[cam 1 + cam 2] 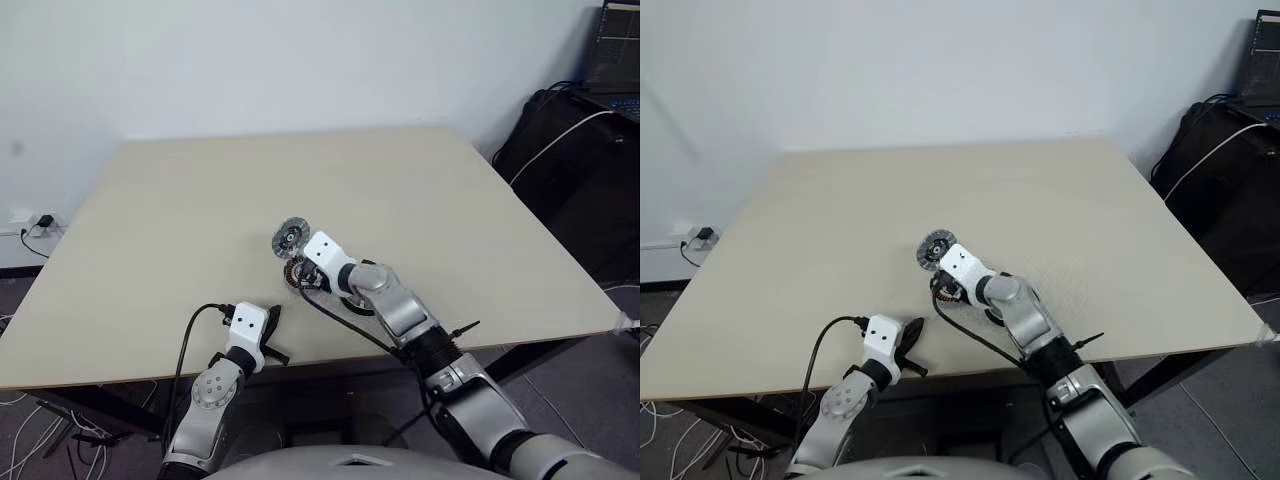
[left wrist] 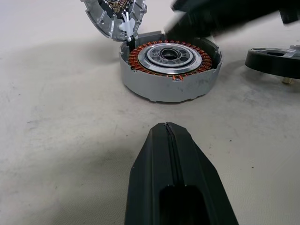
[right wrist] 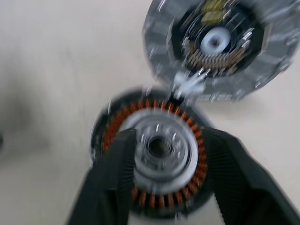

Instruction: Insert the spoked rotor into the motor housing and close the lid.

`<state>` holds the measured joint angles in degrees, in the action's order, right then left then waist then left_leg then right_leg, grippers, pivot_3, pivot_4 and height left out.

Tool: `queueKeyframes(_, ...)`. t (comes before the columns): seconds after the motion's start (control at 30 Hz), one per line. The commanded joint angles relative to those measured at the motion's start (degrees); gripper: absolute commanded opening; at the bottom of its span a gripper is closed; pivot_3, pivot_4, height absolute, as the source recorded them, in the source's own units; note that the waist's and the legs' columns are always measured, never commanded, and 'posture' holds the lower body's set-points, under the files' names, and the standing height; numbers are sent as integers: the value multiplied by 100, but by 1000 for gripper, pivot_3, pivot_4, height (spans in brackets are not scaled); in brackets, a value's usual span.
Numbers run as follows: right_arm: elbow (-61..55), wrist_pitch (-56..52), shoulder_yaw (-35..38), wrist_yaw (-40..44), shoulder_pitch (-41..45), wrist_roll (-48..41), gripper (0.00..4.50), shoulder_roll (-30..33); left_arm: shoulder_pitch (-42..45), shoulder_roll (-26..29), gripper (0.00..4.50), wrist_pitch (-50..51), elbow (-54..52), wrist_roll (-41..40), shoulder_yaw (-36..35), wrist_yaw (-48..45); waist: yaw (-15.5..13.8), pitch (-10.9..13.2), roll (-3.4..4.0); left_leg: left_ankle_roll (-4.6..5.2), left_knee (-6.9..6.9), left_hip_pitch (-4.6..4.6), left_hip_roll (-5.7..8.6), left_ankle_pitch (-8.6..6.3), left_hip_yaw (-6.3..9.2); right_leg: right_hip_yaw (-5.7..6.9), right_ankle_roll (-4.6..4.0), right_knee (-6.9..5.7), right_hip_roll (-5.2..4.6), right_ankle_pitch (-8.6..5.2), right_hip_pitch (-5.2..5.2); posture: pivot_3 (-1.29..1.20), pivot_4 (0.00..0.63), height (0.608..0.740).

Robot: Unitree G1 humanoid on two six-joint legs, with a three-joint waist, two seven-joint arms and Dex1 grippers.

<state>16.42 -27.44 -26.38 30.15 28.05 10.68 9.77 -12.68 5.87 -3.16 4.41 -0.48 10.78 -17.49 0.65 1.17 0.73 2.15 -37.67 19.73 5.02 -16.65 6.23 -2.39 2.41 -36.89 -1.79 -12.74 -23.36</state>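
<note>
Right wrist view: right gripper (image 3: 161, 180) hangs directly over the motor housing (image 3: 157, 154), jaws parted, one finger either side of the copper ring, nothing held. Lid (image 3: 220, 47) lies open, hinged back just beyond the housing. A dark disc (image 2: 274, 58), possibly the rotor, sits near. Left gripper (image 2: 166, 129) stays off, jaws shut, pointing at the housing. Right arm is nearer.

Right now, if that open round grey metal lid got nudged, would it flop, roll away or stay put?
The round silver-grey metal lid looks rigid, so it should not bend. It seems joined by a small pale hinge piece to the grey motor housing with copper windings, so it would probably swing rather than roll off. Standing tilted open, it could drop shut.
</note>
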Motion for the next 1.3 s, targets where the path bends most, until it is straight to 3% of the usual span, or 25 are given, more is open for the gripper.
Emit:
queueKeyframes(0.03,-117,15,-154,115,363,235,2251,52,64,-34,0,-48,-148,-41,9,3,0,0,-1,0,0,0,0,0,0,0,-1,0,0,0,0,0,0,740)
queueKeyframes(0.67,1268,504,-232,77,1008,622,2251,-152,-8,-57,0,-107,-156,-42,-20,111,-1,1,-2,0,1,-1,0,0,0,3,-19,0,2,12,-1,0,0,740)
queueKeyframes(1.27,1652,626,-355,255,1135,909,2251,-234,10,-75,0,-136,-127,-49,-28,124,0,0,0,0,1,-3,0,0,0,2,-20,-1,2,12,0,0,0,740)
queueKeyframes(1.3,1658,627,-354,259,1129,922,2074,-244,7,-75,0,-136,-129,-46,-26,125,0,0,0,-1,1,-3,0,0,0,2,-20,-2,2,12,0,0,0,740)
